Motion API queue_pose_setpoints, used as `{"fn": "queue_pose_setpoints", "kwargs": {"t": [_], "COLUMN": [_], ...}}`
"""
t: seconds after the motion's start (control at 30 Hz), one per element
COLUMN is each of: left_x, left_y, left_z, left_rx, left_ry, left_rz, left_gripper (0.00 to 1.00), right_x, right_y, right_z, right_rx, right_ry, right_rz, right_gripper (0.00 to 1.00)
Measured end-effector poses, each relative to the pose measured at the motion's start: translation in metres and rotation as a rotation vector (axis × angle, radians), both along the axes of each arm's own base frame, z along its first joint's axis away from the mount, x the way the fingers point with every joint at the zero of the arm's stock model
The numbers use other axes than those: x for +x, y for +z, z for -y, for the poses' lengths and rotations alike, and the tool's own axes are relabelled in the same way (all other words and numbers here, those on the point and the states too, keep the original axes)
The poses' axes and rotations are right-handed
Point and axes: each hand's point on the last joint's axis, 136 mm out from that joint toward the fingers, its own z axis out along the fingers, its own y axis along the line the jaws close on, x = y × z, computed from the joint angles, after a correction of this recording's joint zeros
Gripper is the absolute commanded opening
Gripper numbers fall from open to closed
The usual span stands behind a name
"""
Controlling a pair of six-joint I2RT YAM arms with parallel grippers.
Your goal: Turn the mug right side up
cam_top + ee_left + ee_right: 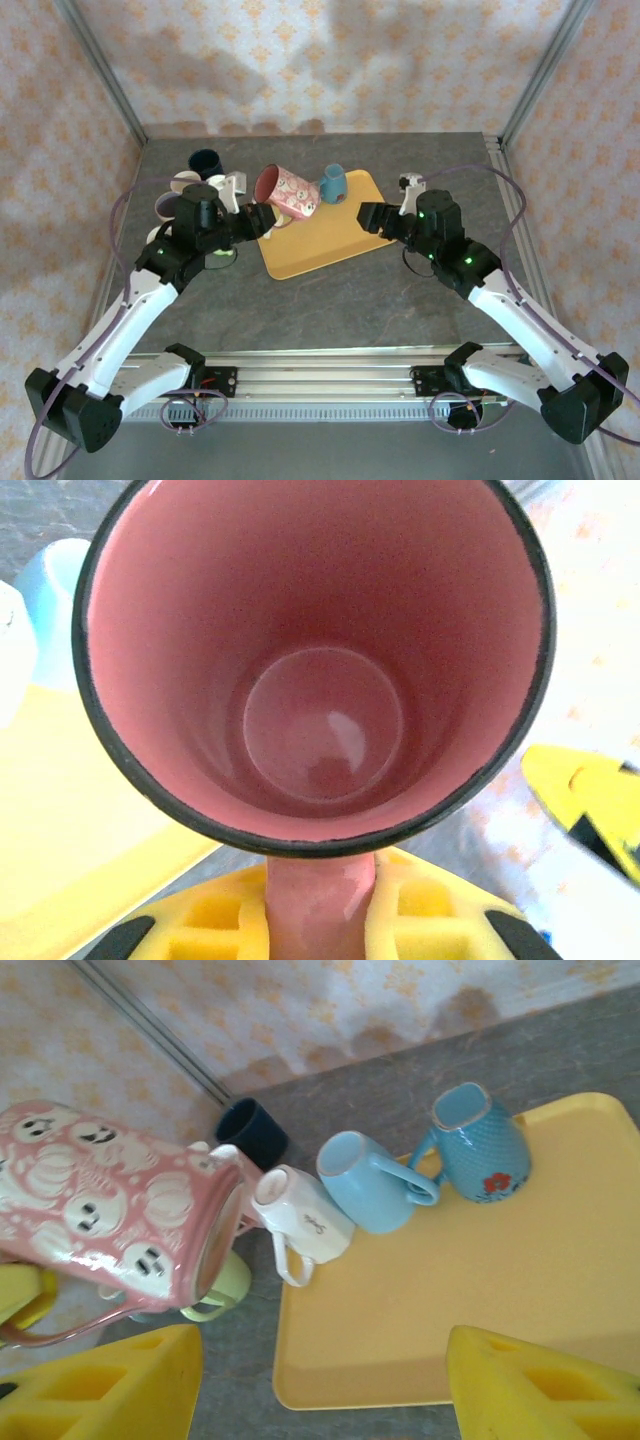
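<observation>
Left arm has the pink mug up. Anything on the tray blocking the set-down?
Nothing visible. The pink mug hangs tilted in the left gripper over the tray, whose middle is bare; the blue flowered mug sits at its far edge.

The left arm, white-shelled with black joints, stretches forward and inward from its base at the near-left corner, with its black wrist turned toward the middle. The left gripper, two yellow-padded fingers, is clamped on the handle of the pink ceramic mug patterned with white pumpkin faces, holding it tilted. The right arm, built the same, reaches inward from the near-right. The right gripper hangs with its jaws well apart, gripping nothing.
</observation>
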Motion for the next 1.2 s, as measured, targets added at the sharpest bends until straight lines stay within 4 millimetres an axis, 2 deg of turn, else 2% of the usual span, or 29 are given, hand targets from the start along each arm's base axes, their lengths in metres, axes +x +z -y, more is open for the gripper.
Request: {"fn": "queue_pose_setpoints", "kwargs": {"t": [0.2,0.4,0.6,0.9,1.2], "left_x": [-0.023,-0.045,-0.058,-0.070,-0.072], "left_y": [-0.017,-0.033,-0.042,-0.085,-0.107], "left_z": [-0.020,-0.051,-0.078,-0.087,-0.099], "left_rx": [0.209,0.441,0.613,0.722,0.794], "left_ry": [-0.045,-0.049,-0.034,-0.100,-0.088], "left_rz": [0.019,0.037,0.095,0.050,-0.013], "left_gripper": [0.00,0.00,0.00,0.00,0.00], "right_x": [0.003,0.005,0.007,0.010,0.015], "right_y": [-0.013,-0.023,-0.027,-0.036,-0.051], "right_z": [0.001,0.001,0.000,-0.002,-0.005], "right_rx": [-0.060,-0.098,-0.116,-0.147,-0.178], "right_ry": [0.003,0.012,0.018,0.029,0.038], "right_rz": [-0.014,-0.030,-0.032,-0.041,-0.070], "right_gripper": [0.65,0.65,0.65,0.65,0.65]}}
